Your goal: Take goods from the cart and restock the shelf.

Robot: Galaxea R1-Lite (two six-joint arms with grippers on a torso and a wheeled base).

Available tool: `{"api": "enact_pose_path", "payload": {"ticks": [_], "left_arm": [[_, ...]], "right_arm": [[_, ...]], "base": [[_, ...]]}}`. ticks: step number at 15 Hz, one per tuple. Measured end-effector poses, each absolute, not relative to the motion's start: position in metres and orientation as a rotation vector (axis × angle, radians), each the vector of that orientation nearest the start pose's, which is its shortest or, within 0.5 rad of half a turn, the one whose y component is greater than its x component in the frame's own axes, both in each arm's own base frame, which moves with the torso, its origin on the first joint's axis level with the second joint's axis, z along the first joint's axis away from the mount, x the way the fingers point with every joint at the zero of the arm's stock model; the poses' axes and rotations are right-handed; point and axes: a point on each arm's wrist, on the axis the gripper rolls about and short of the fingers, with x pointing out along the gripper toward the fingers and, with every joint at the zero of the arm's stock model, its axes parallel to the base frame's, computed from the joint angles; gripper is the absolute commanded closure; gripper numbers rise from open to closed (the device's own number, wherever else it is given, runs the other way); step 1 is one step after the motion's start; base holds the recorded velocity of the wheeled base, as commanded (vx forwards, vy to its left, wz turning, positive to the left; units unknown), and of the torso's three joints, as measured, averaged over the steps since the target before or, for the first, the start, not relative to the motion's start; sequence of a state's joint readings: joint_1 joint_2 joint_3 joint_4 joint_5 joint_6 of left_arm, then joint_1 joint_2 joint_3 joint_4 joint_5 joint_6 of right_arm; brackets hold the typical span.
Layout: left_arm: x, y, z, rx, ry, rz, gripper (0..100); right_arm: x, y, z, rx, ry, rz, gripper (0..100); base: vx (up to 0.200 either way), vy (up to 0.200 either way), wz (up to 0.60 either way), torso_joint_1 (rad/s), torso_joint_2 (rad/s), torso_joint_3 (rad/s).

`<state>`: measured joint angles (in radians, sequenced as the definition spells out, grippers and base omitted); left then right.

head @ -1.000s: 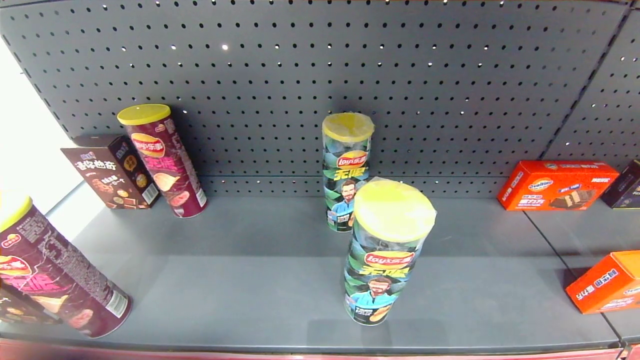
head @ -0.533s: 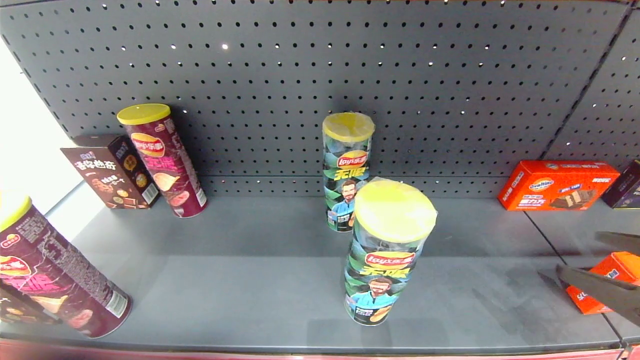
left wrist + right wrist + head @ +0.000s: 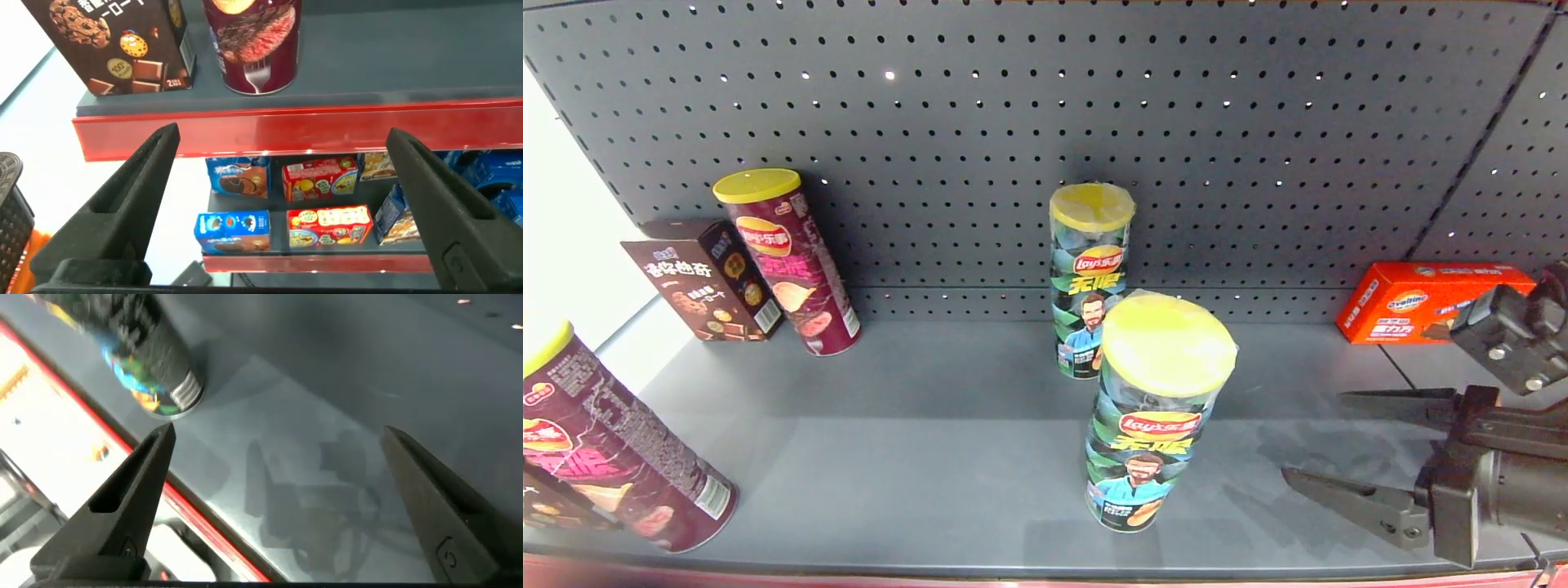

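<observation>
Two green-and-blue cylindrical chip cans with yellow plastic lids upright on the grey metal shelf board (image 3: 915, 457): nearer can (image 3: 1147, 408) close to the front edge, farther can (image 3: 1089, 278) at about eleven o'clock of it, hard up by the grey perforated back panel (image 3: 1013, 122). Apart from each other, overlapping only along the head camera's line of sight.

At three o'clock of the nearer can, the right gripper (image 3: 1313, 437) with black fingers spread wide, nothing between them, low over bare shelf, near the can yet clear of it. Same gripper (image 3: 278, 437) from its own wrist camera, with the nearer can (image 3: 155, 367) off beyond one fingertip.

Left gripper (image 3: 282, 137) likewise splayed and empty, held out before the red shelf-edge strip (image 3: 286, 126).

Toward ten o'clock, at the back, a maroon chip can with a yellow lid (image 3: 788, 261) just beside a dark brown cardboard cookie box (image 3: 698, 278). At eight o'clock, near the front edge, a second maroon can (image 3: 613, 441). At two o'clock, an orange cardboard box (image 3: 1413, 298) lying flat by the back panel, partly hidden by the right arm.
</observation>
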<state>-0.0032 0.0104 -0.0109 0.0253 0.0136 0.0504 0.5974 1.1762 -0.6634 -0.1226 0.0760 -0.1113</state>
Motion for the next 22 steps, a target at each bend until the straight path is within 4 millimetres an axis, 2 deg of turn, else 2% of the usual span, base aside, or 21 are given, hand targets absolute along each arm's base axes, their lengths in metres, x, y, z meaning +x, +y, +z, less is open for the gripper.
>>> {"api": "enact_pose_path", "payload": {"ticks": [8,18,22], "left_arm": [[-0.023,0.000,0.076,0.051,0.027,0.012,0],[-0.023,0.000,0.076,0.049,0.026,0.014,0],[-0.023,0.000,0.076,0.049,0.026,0.014,0]], "right_arm": [[0.151,0.126,0.211,-0.248,0.400,0.766,0],[0.168,0.149,0.208,-0.269,0.434,0.796,0],[0.171,0.152,0.206,-0.273,0.443,0.796,0]], "base": [[0.000,0.000,0.00,0.000,0.00,0.000],[0.000,0.000,0.00,0.000,0.00,0.000],[0.000,0.000,0.00,0.000,0.00,0.000]]}}
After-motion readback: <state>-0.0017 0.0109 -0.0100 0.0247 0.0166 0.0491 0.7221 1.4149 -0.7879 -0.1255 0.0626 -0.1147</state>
